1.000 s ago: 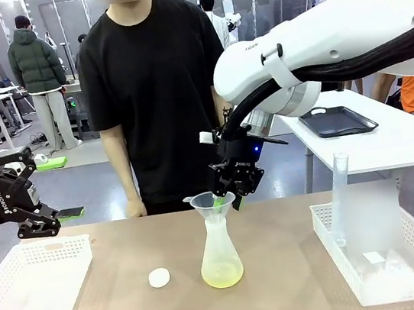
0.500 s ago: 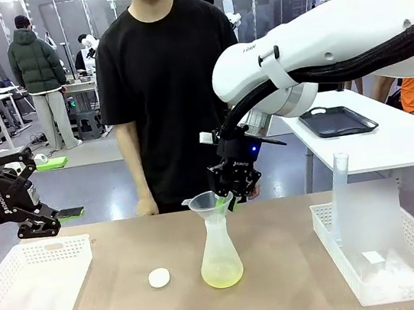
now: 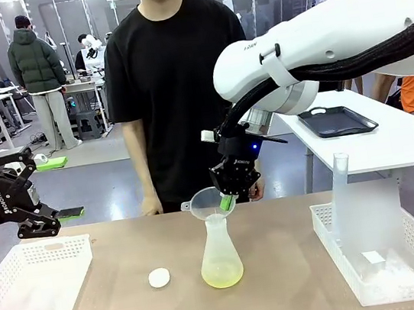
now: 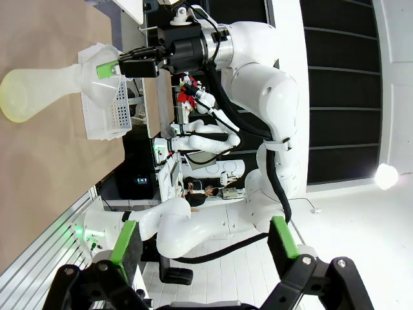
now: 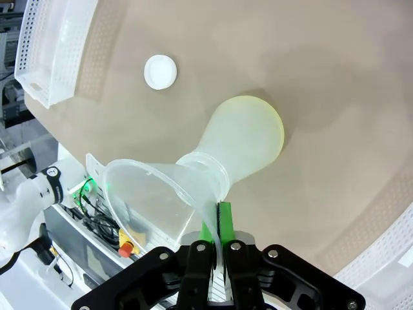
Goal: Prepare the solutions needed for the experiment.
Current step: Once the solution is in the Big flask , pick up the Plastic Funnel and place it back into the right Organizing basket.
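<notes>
A translucent conical flask (image 3: pixel 220 257) stands mid-table with the pale yellow-green solution (image 3: pixel 223 277) in its base. A clear funnel (image 3: pixel 207 202) sits tilted in its neck. My right gripper (image 3: pixel 227 201) comes down from behind and is shut on the funnel's right rim. From the right wrist, the thin funnel wall (image 5: pixel 155 197) is pinched between the fingers of the right gripper (image 5: pixel 217 240), with the flask (image 5: pixel 244 143) below. My left gripper (image 3: pixel 46 189) hovers open above the left tray, holding nothing. The left wrist view has its open gripper (image 4: pixel 205 242) low down and the flask (image 4: pixel 39 90) far off.
A white round cap (image 3: pixel 159 277) lies on the table left of the flask. A white perforated tray (image 3: pixel 33 291) sits at the left. Another tray (image 3: pixel 397 271) at the right holds a tall clear cylinder (image 3: pixel 343 197). A person in black (image 3: pixel 178 89) stands at the far edge.
My right gripper has closed on the funnel's rim, and the funnel now sits a little tilted. The person has shifted to the right. The left arm has stayed still.
</notes>
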